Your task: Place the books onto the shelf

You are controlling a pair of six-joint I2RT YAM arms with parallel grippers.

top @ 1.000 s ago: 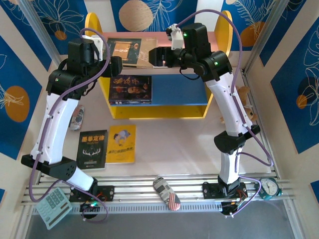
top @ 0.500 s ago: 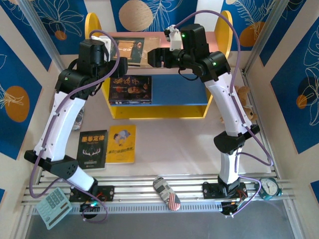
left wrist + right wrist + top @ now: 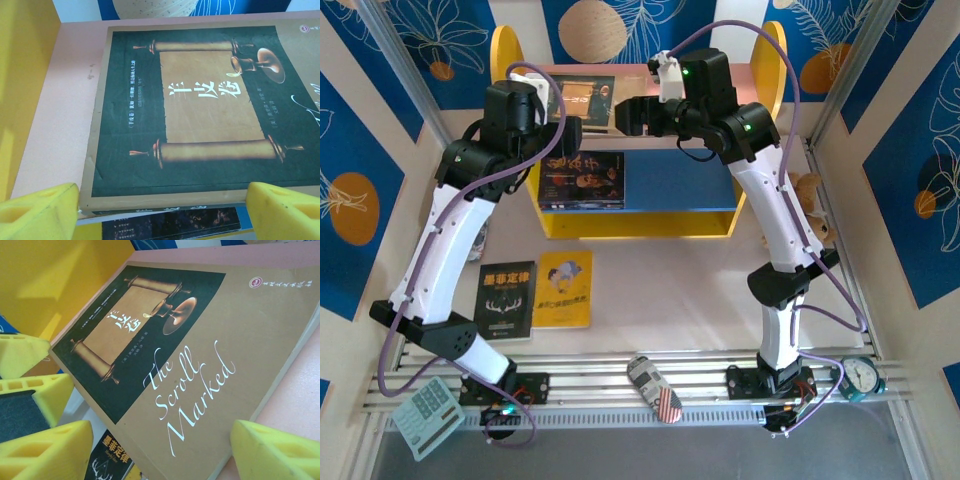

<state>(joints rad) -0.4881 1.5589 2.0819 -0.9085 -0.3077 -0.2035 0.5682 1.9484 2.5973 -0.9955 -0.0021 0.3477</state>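
A brown-black book (image 3: pixel 586 94) with a scroll picture lies flat on the shelf's (image 3: pixel 640 222) pink top board (image 3: pixel 60 100). My left gripper (image 3: pixel 570 128) is open, its yellow fingers (image 3: pixel 40 210) either side of the book's (image 3: pixel 200 100) near edge. From the right, my right gripper (image 3: pixel 623 112) is open over the book's (image 3: pixel 200 340) tan half, one finger (image 3: pixel 275 455) at its edge. A second book (image 3: pixel 582 180) lies on the blue lower board (image 3: pixel 690 185). A black book (image 3: pixel 507 300) and a yellow book (image 3: pixel 564 288) lie on the table.
A striped shoe (image 3: pixel 655 388) lies on the front rails between the arm bases. A calculator (image 3: pixel 425 415) sits at the front left and a small clock (image 3: pixel 860 378) at the front right. Another shoe (image 3: pixel 477 236) lies left of the shelf.
My left arm has moved a little right along the near edge of the top-board book. The right gripper's jaws have widened a little.
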